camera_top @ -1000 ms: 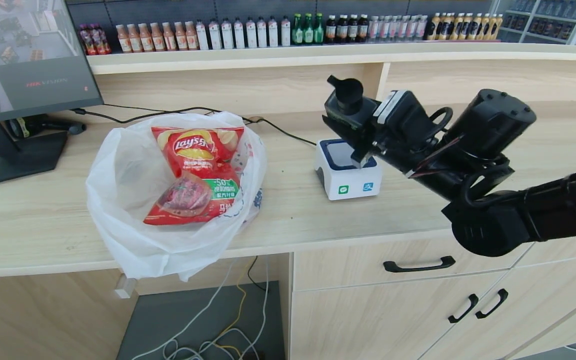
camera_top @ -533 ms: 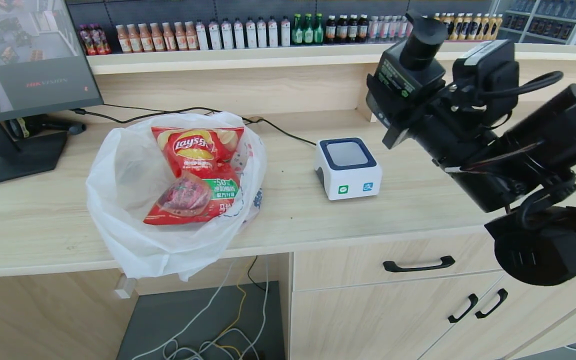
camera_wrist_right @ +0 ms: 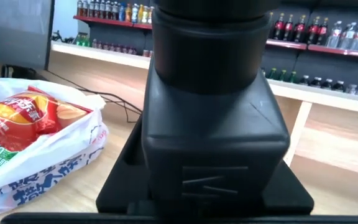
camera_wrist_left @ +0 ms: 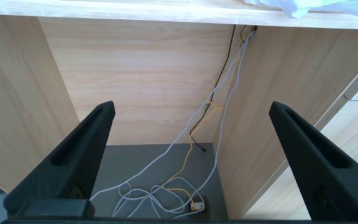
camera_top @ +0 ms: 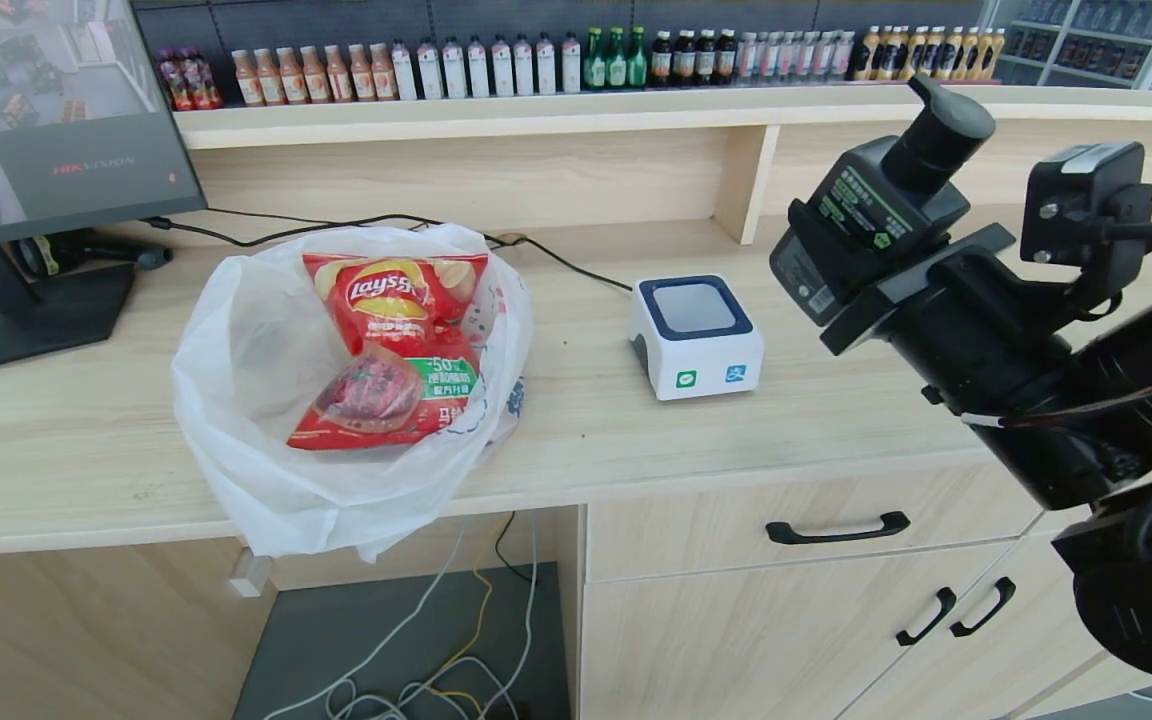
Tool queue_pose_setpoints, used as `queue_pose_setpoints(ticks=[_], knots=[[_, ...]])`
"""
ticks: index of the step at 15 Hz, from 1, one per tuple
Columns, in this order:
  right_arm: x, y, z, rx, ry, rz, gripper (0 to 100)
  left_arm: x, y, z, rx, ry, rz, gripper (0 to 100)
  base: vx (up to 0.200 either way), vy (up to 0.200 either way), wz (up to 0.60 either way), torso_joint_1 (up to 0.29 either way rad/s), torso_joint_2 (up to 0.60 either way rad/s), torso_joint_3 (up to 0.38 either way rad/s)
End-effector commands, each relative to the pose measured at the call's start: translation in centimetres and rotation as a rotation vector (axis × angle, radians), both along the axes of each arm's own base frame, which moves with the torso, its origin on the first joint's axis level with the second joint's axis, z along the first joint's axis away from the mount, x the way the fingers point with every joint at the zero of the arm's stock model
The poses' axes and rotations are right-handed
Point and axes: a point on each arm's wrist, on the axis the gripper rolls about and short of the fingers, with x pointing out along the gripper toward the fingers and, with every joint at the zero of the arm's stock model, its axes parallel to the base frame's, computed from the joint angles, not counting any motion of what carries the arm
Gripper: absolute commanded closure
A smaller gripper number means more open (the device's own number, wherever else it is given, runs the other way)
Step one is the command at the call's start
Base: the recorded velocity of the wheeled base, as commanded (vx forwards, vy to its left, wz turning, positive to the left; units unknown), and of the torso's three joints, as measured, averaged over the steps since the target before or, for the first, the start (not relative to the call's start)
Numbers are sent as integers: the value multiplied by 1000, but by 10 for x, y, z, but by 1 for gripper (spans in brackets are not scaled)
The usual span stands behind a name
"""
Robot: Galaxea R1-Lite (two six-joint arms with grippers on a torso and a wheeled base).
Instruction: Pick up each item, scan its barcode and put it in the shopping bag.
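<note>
R gripper (camera_top: 886, 275) is clamped on a black bottle (camera_top: 861, 215), held in the air above the counter (camera_top: 86, 440), on the robot's right and well apart from the bag. Bottle's long axis is tilted: cap end points up and away to the right, base end down toward the scanner side, label face turned to the head cam. In the R wrist view the bottle (camera_wrist_right: 210, 124) sits square between the jaws, cap end away from the wrist.

Key relation: white scanner (camera_top: 694, 335) lies down and to the left of the bottle, w/ the shopping bag (camera_top: 256, 360) further left again, so scanner sits between bottle and bag. Bag mouth is open toward the cam, chips packet (camera_top: 391, 340) already inside.

L gripper (camera_wrist_left: 191, 112) hangs low under the counter edge, fingers spread wide, nothing in them, cables behind. R arm is the one w/ the item. Can't tell whether the scan is done; if not, the label likely needs turning down over the scanner window before the move left to the bag.
</note>
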Motion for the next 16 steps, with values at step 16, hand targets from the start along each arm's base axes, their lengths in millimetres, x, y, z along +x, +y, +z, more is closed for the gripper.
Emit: queue_pose_setpoints(ticks=[16], knots=[[-23,-17,-3,169,115,-74,100,0,0,0,-3,0,3,0,0,50,0,1,1,1]])
